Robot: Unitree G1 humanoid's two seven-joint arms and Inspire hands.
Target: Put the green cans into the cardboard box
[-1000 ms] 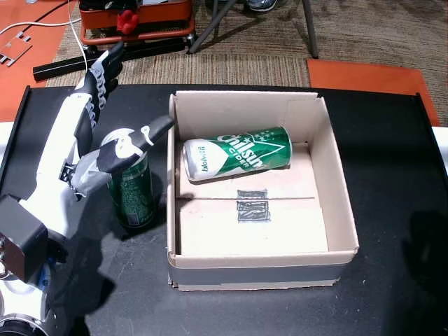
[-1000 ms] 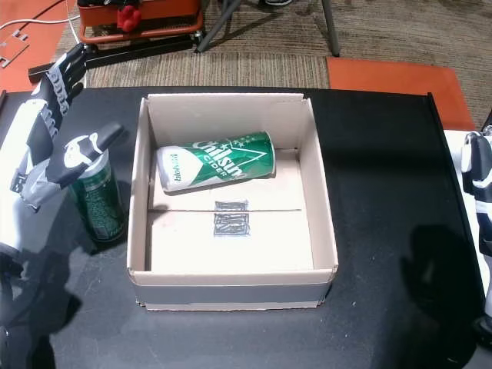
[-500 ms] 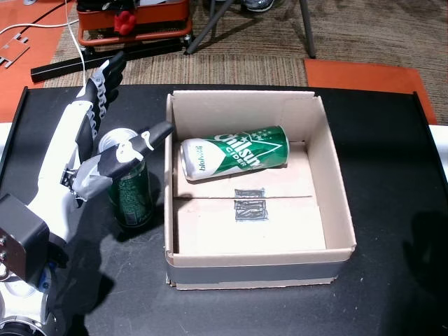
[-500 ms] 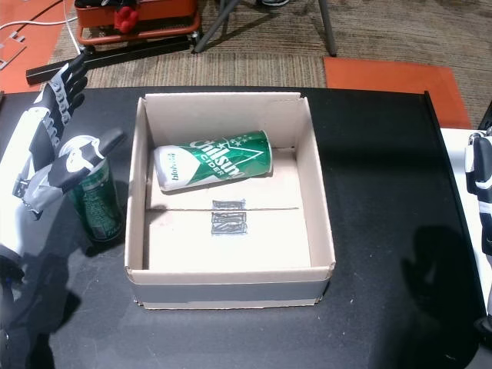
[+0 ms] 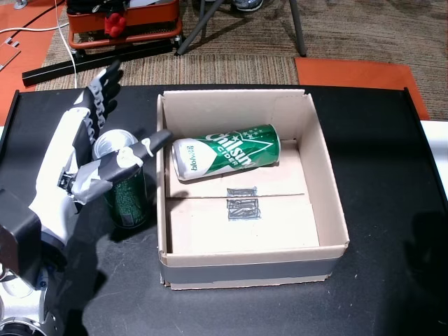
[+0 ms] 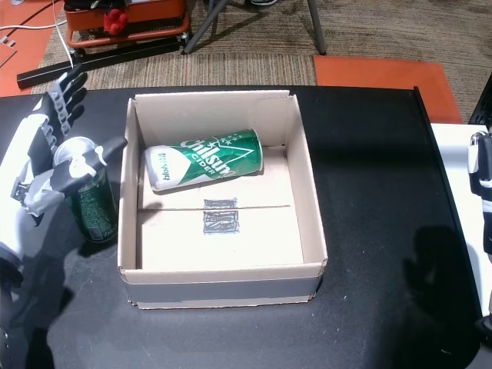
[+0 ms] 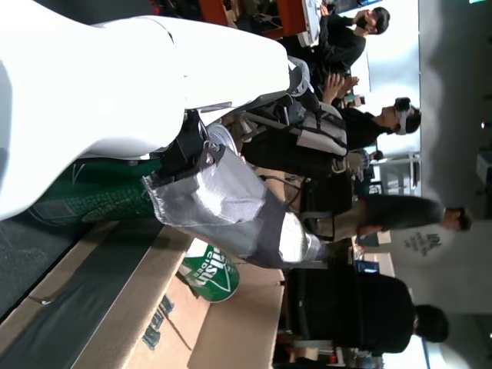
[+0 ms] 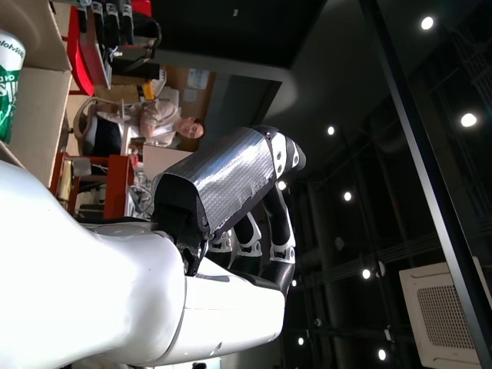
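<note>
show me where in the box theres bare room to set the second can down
The cardboard box floor is bare from the dark printed mark to the near wall. The lying green can crowds the far half. Outside, the left robot hand and upright green can fill the strip beside the left wall.

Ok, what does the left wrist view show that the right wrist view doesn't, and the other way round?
Only the left wrist view shows the left hand beside the upright can standing outside the cardboard box, with several people behind. Only the right wrist view shows the right hand, holding nothing, against a dark ceiling with spot lights, one seated person beyond. Both catch the end of the can lying in the box and a stretch of cardboard wall.
</note>
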